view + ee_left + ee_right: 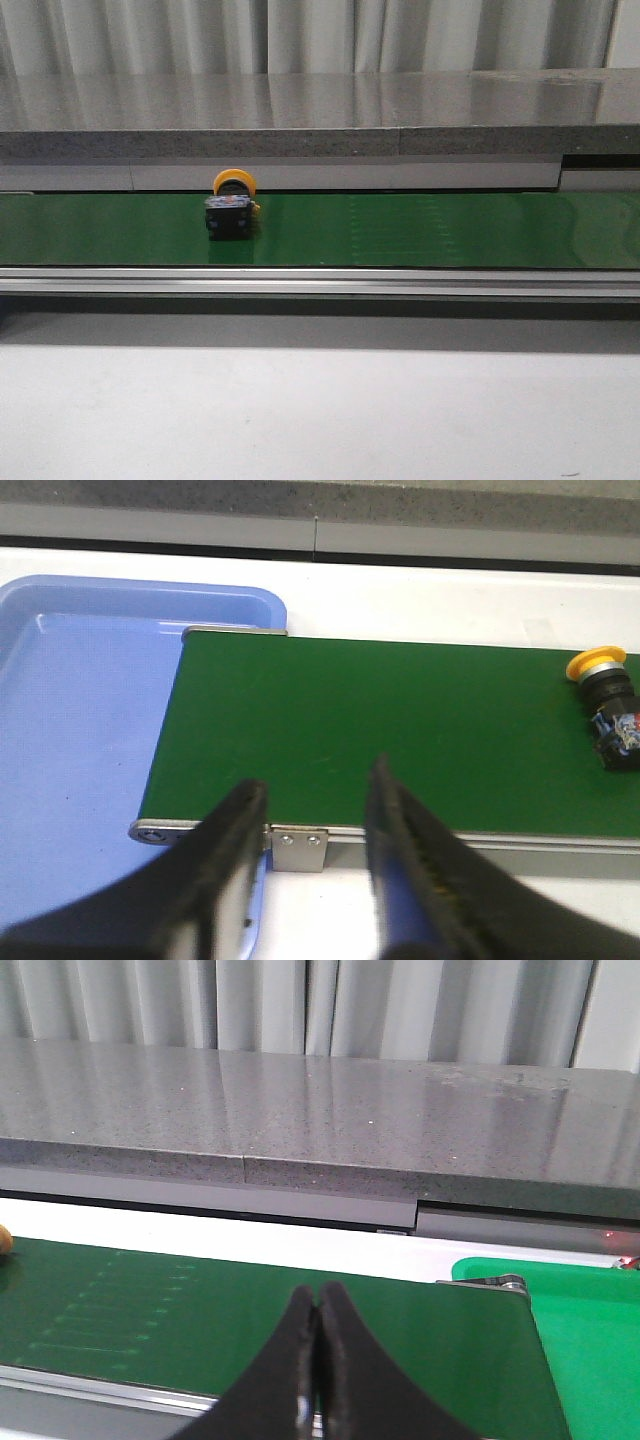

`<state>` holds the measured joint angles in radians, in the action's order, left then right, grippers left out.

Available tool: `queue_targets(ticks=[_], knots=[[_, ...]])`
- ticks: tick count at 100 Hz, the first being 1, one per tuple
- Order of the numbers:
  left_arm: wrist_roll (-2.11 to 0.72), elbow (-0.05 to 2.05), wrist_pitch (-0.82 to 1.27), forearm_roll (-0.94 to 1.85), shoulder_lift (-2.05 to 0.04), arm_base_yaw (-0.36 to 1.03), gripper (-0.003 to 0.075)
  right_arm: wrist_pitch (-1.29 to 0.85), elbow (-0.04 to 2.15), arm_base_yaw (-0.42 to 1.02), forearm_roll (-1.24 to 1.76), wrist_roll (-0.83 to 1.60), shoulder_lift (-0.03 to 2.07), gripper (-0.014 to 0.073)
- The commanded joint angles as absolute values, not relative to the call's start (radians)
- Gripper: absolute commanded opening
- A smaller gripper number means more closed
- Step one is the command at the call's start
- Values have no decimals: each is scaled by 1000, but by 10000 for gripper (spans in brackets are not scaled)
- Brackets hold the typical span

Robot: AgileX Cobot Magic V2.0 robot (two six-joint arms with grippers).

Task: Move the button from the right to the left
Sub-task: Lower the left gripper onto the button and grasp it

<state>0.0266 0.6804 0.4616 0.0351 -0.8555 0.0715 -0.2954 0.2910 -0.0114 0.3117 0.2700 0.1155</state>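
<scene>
The button [232, 207] lies on its side on the green conveyor belt [420, 228], left of the belt's middle in my front view, yellow cap toward the far edge and black body toward me. Neither arm touches it.

Working left to right: the blue tray [70, 730] sits at the belt's left end, its rim tucked just beside the roller. The left gripper [312, 810] hangs over that end with its jaws spread apart and nothing between them; the button [607, 702] is well off to the side of it. The right gripper [318, 1345] hovers over the belt's other end with its fingers pressed together on nothing, beside a green tray [590, 1320].

What worries me from here:
- The button rests on a rounded cap and a blocky body, so I judge it could roll or pivot if a finger nudges it rather than straddles it.
- If the belt runs, the button could reach the left end and tip off the edge at an odd angle, perhaps catching on the metal bracket [298, 847] there or the tray rim rather than landing flat.
- A grasp on the cap alone looks slippery; I'd aim for the body.

Count: one button, one belt, two trays (one blue, one green), two grippers. I see nothing else loose on the belt.
</scene>
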Motion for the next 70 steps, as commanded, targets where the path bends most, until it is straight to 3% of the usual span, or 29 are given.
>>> queue_targets(ticks=[1,10,28,70], knots=[[30,768,382,59,-947,73,592,-222,317,-11,318,276,127,-59],[30,834,402,108,-1045,73,686,-222,317,-11,318,276,127,-59],[30,1016,526,132,-1254,114,635,-222,317,-11,318,276,127,-59],[30,1366,841,185,-1619,256,634,-222,317,-11,318,276,127,-59]])
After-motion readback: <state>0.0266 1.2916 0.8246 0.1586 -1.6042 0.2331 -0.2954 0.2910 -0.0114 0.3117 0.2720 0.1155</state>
